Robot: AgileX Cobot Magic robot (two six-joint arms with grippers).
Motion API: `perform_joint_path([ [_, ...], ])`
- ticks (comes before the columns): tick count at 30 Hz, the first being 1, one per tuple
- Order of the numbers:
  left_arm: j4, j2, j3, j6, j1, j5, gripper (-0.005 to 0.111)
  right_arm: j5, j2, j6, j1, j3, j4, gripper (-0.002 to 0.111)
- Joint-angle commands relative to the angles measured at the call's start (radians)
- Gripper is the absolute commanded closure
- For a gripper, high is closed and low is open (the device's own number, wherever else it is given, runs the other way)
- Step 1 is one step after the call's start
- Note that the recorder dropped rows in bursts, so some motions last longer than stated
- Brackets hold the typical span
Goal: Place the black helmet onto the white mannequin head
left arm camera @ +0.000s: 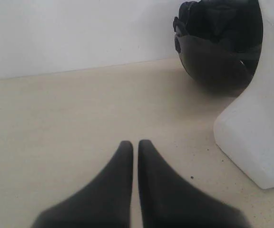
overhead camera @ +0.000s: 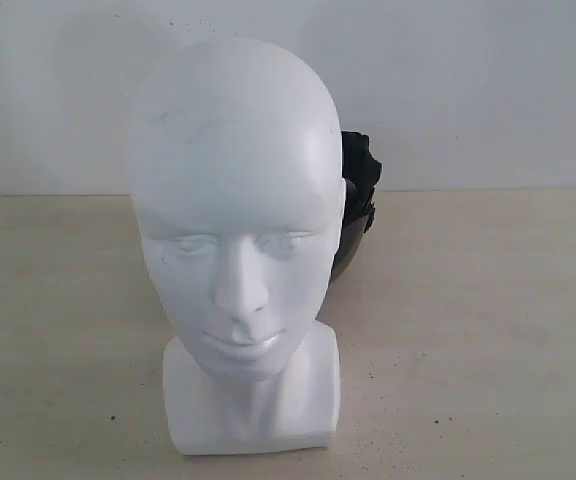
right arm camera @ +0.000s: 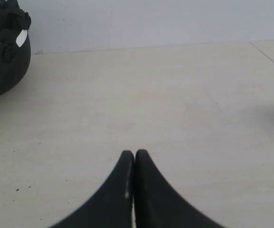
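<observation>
Left gripper points out across the beige table, its two black fingers drawn almost together with just a sliver between them, and it holds nothing. Right gripper is much the same: tips pressed tight, empty. Ahead of the left one, the white mannequin head stands upright on its squarish base, facing the exterior camera. The black helmet sits on the table just behind it, peeking out on the right.
</observation>
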Motion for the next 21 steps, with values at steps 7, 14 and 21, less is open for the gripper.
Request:
perform_joint_path([
  [7,-0.007,-0.003,0.004,-0.003,0.003,0.0,0.102,-0.011,-0.007,-0.002,0.001,0.0,-0.004,0.108],
  [14,-0.007,-0.003,0.004,-0.003,0.003,0.0,0.102,-0.037,-0.007,-0.012,0.001,0.0,-0.007,0.108],
  [21,-0.007,-0.003,0.004,-0.003,0.003,0.0,0.102,-0.171,-0.007,-0.012,0.001,0.0,-0.007,0.108],
])
